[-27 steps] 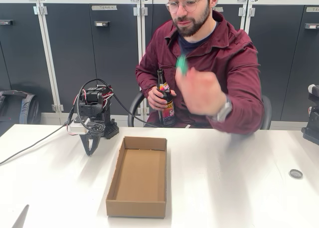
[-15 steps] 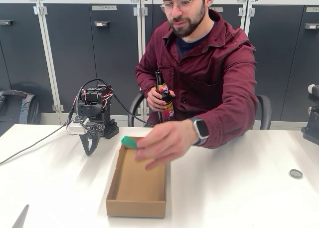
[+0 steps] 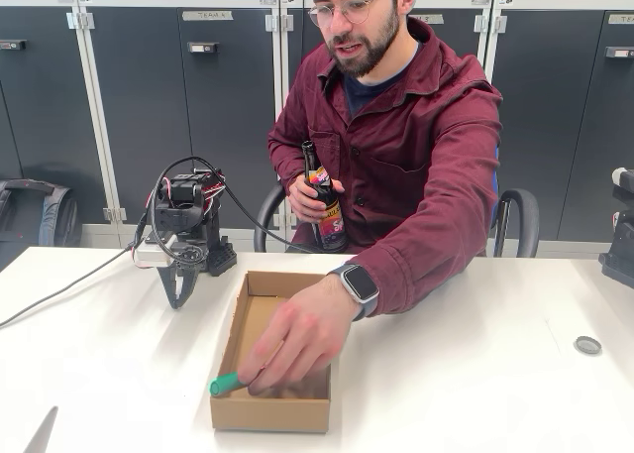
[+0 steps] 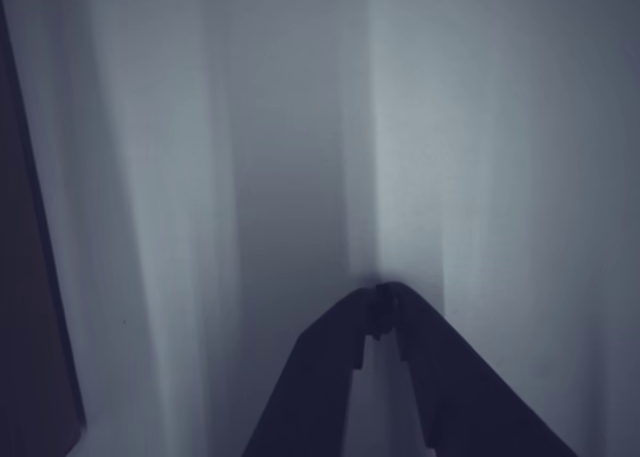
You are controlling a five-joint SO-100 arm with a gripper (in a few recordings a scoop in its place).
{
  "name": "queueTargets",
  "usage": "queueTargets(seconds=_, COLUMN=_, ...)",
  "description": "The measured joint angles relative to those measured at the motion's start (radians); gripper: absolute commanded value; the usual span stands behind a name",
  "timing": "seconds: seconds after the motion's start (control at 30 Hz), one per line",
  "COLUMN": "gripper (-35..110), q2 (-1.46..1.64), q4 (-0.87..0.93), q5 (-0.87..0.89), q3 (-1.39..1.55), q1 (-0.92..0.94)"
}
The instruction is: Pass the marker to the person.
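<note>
The marker (image 3: 226, 383) shows its green end at the front left corner of the cardboard box (image 3: 248, 319); the person's hand (image 3: 292, 344) holds it and covers the barrel. The person (image 3: 406, 146) sits behind the table and leans forward, with a brown bottle (image 3: 322, 200) in the other hand. My gripper (image 3: 181, 292) is folded down at the arm's base, left of the box, tips on the table. In the wrist view the gripper (image 4: 382, 299) has its jaws closed together, nothing between them, over the bare white table.
A black cable (image 3: 69, 286) runs left from the arm's base across the white table (image 3: 475, 374). A small round disc (image 3: 587, 345) lies at the right. Dark cabinets (image 3: 178, 106) stand behind.
The person's hand came down from chest height with the marker, passed over the box's far end, and now rests at the box's front left corner. My arm has not moved.
</note>
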Motion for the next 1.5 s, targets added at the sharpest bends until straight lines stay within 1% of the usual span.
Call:
queueTargets(seconds=0.77, gripper=-5, q2=-0.006, q4=0.000, q5=0.000, q3=0.000, q1=0.009)
queueTargets(seconds=0.87, gripper=-5, q2=-0.041, q4=-0.044, q5=0.014, q3=0.000, q1=0.008)
queueTargets(seconds=1.0, gripper=-5, q2=-0.202, q4=-0.109, q5=0.087, q3=-0.083, q1=-0.011)
queueTargets(seconds=1.1, gripper=-5, q2=-0.364, q4=-0.104, q5=0.160, q3=-0.235, q1=-0.041)
queueTargets(seconds=1.17, gripper=-5, q2=-0.485, q4=-0.066, q5=0.232, q3=-0.373, q1=-0.072)
queueTargets(seconds=1.33, gripper=-5, q2=-0.831, q4=0.044, q5=0.500, q3=-0.790, q1=-0.178)
queueTargets(seconds=1.5, gripper=-5, q2=-1.232, q4=0.097, q5=0.781, q3=-1.183, q1=-0.201)
